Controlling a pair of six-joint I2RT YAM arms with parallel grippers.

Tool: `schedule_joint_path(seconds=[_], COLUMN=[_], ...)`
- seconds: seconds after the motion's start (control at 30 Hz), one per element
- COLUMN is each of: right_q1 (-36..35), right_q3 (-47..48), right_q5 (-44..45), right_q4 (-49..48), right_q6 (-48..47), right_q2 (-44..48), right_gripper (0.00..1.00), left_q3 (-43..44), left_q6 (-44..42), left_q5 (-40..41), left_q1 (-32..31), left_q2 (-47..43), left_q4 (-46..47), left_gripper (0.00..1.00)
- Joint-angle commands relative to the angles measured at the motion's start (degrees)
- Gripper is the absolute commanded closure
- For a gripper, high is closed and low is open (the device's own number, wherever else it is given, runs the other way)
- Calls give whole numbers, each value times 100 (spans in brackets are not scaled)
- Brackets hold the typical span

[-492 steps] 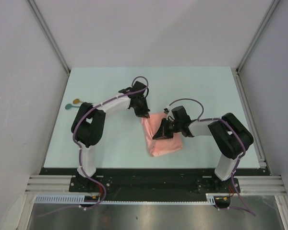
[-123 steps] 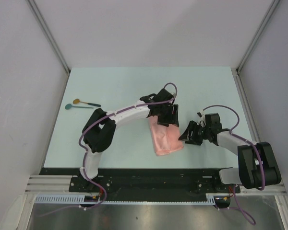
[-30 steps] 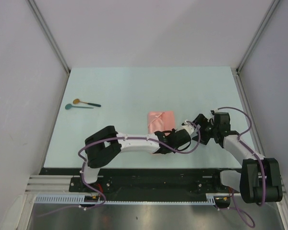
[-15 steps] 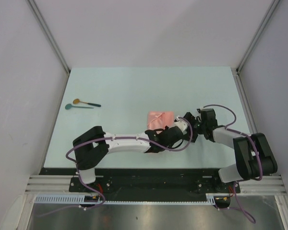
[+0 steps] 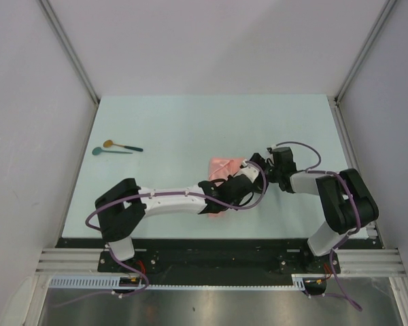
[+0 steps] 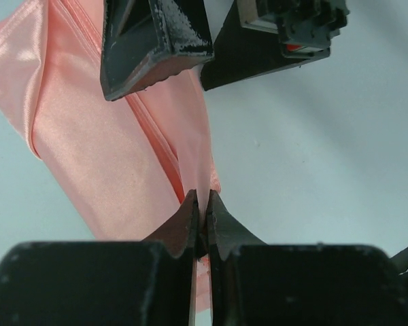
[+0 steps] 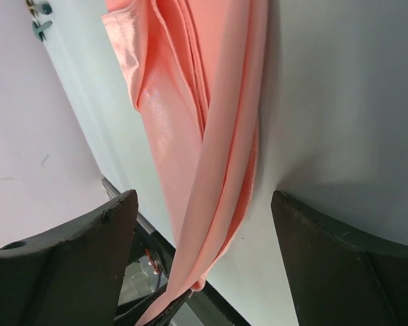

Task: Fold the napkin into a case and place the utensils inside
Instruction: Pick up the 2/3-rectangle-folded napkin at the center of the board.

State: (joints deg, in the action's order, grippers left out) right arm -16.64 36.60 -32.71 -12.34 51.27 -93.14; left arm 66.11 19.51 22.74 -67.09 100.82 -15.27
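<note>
The napkin [image 5: 224, 165] lies folded into a narrow salmon-pink case shape right of the table's middle. My left gripper [image 6: 202, 197] is shut on a thin upper layer at the napkin's [image 6: 102, 136] right edge and holds that layer lifted. In the top view the left gripper [image 5: 243, 178] sits at the cloth's near right corner. My right gripper [image 7: 204, 197] is open, its fingers [image 7: 88, 258] standing wide on either side of the napkin's [image 7: 204, 115] raised edge without touching it. The right gripper [image 5: 258, 166] is at the cloth's right side. The utensils, two spoons [image 5: 115, 147], lie far left.
The left arm [image 5: 170, 198] stretches low across the table's front from its base to the napkin. The right arm [image 5: 333, 193] is folded close at the right. Grey walls and metal rails [image 5: 73, 58] border the pale green table [image 5: 190, 122].
The right gripper has moved left, up to the napkin's right edge. The left arm has shifted left and forward, its gripper still pinching the cloth layer.
</note>
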Motion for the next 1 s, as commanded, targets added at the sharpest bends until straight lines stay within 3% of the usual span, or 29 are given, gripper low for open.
schedule_joint_path(seconds=[0.0, 0.23, 0.47, 0.8, 0.9, 0.93, 0.97], right_q1=[-58, -67, 73, 170, 162, 135, 126], right_q3=[154, 277, 436, 620, 699, 717, 717], right_q5=[80, 89, 116, -78, -192, -209, -183], right_q4=[-383, -927, -1262, -1763, -1763, -1746, -1711], right_q6=[-38, -143, -292, -310, -345, -371, -406], right_q2=[-353, -854, -1188, -1575, -1646, -1646, -1620], right_gripper=[19, 38, 46, 77, 92, 94, 94], left_q3=[-63, -142, -317, -440, -528, -555, -572], left_q6=[115, 150, 167, 141, 88, 80, 106], left_q5=[-59, -121, -209, -463, -814, -937, -1347], left_q1=[47, 82, 91, 100, 143, 187, 257], left_q2=[-361, -440, -545, -572, -677, -825, -922], left_q4=[85, 112, 261, 410, 507, 568, 586], left_gripper=[99, 99, 99, 98, 77, 57, 52])
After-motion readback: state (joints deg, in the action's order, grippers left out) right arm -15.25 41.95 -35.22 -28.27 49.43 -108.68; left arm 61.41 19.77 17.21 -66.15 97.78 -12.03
